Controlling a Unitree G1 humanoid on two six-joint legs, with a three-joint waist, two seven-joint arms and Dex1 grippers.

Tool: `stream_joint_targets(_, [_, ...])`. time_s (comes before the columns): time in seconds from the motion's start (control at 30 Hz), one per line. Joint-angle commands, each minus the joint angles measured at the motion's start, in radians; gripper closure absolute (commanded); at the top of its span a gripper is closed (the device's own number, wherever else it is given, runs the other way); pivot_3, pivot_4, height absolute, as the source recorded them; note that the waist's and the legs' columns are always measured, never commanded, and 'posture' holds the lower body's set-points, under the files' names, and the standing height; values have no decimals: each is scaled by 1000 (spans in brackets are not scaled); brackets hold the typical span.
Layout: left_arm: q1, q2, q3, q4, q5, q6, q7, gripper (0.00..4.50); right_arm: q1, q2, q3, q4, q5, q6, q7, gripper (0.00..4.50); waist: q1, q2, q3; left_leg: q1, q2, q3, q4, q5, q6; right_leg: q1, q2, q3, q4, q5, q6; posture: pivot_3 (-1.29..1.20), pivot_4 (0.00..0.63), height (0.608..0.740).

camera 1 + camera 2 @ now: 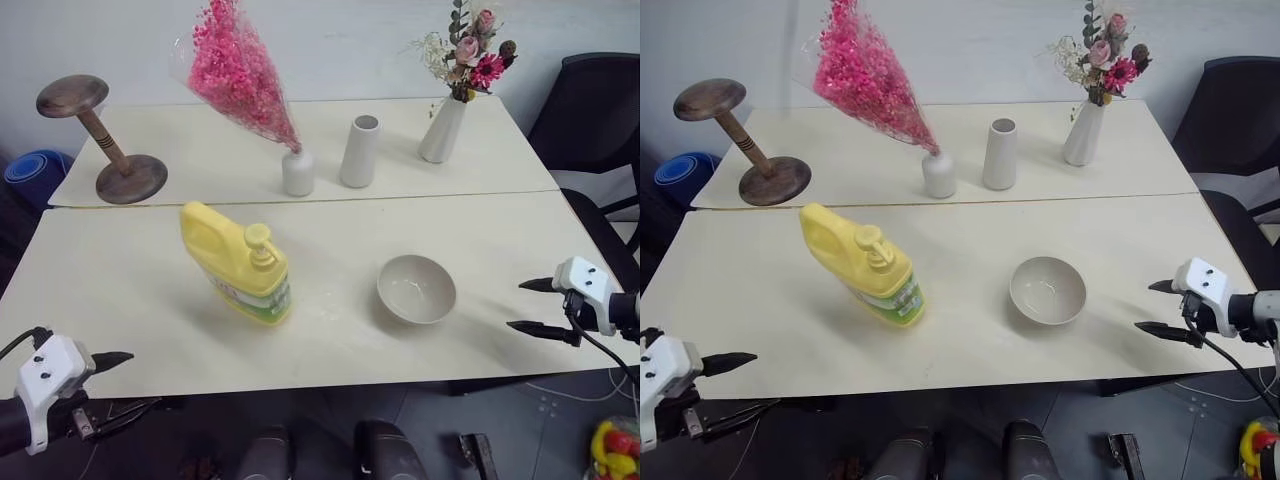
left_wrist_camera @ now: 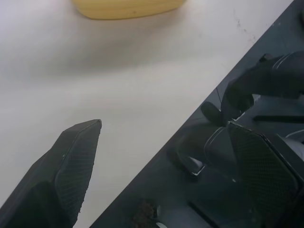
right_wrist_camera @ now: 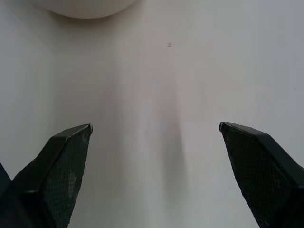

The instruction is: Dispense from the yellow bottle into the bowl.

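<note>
I'm lining up the approach, and from here the job looks barely begun: nothing is touched yet. The landmark is the yellow bottle (image 1: pixel 238 263), upright on the near half of the cream table (image 1: pixel 120 290), pump head facing me.

Nearest to me, the left gripper (image 1: pixel 118 382) hangs at the table's front edge, short of the bottle and to its left, fingers spread wide and empty, pointing down and in toward the bottle. The right gripper (image 1: pixel 535 306) hovers over the table's right edge, well to the right of the bottle, also spread wide and empty, angled in toward the middle.

The bowl (image 1: pixel 416 289) sits just right of the bottle, apart from it, between the bottle and my right gripper.

To do this well, I judge I should steady the bottle's body with the left, get the nozzle over the bowl, then press the pump straight down with the right so the bottle doesn't tip.

Beyond the bottle stand a small white vase of pink flowers (image 1: pixel 297 172), a white cylindrical vase (image 1: pixel 360 151) and a bouquet vase (image 1: pixel 443 129); a wooden stand (image 1: pixel 106 143) is far left.
</note>
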Motion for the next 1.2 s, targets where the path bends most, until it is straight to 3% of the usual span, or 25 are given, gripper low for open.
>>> stream_joint_targets(0.03, [5, -10, 5, 4, 27, -32, 2, 0, -2, 1, -1, -16, 0, -15, 11, 25, 0, 0, 0, 0, 0, 0, 0, 0, 0, 0, 0, 0, 0, 0, 0, 0, 150, 740])
stream_joint_targets(0.33, [-56, -42, -10, 18, -1, -15, 31, 0, 11, 7, 5, -74, 6, 24, 15, 25, 1, 0, 0, 0, 0, 0, 0, 0, 0, 0, 0, 0, 1, 0, 0, 0, 150, 740])
stream_joint_targets(0.47, [-91, -33, -5, 7, -60, 28, 9, 0, 41, -1, -21, -171, 61, 137, 34, 25, 2, 0, 0, 0, 0, -1, 1, 0, 0, 0, 0, -1, 2, 0, 0, 0, 150, 740])
stream_joint_targets(0.53, [-78, -1, 8, -33, -92, 73, -22, 0, 56, -5, -52, -268, 97, 208, 10, 25, 3, 0, 0, 0, 0, -1, 1, 0, 0, 0, 0, -1, 2, 0, 0, 0, 150, 740])
stream_joint_targets(0.67, [-71, 129, 171, -168, -333, 239, -166, 0, 172, -21, -122, -654, 203, 362, -21, 25, 4, 0, 0, -2, 1, -3, 2, 0, -1, -1, 0, -1, 3, 0, 0, 0, 150, 740])
stream_joint_targets(0.8, [-209, 293, 255, -162, -530, 352, -211, 0, 268, 15, -119, -981, 297, 514, -89, 25, 10, 1, 0, -1, 1, -6, 2, 0, -2, 1, 0, -4, 3, 0, 0, 0, 150, 740])
stream_joint_targets(0.97, [-380, 420, 142, -127, -555, 347, -226, 0, 316, 63, 35, -1131, 147, 524, -235, 25, 6, 1, 0, -2, -1, -7, 1, 0, -2, 1, 0, -4, 2, 0, -1, 0, 150, 740])
stream_joint_targets(1.13, [-542, 484, -34, -77, -531, 296, -244, 0, 291, 160, 182, -1103, 2, 522, -376, 25, 1, 0, 0, -2, -2, -4, 0, 0, -2, -2, 1, -1, 3, 0, 0, 0, 150, 740])
stream_joint_targets(1.2, [-609, 498, -104, -61, -526, 281, -250, 0, 268, 205, 236, -1066, -60, 525, -431, 635, -1, -2, 1, -2, 0, -4, 0, 1, -2, -2, 4, -1, 3, 0, -1, 0, 150, 740])
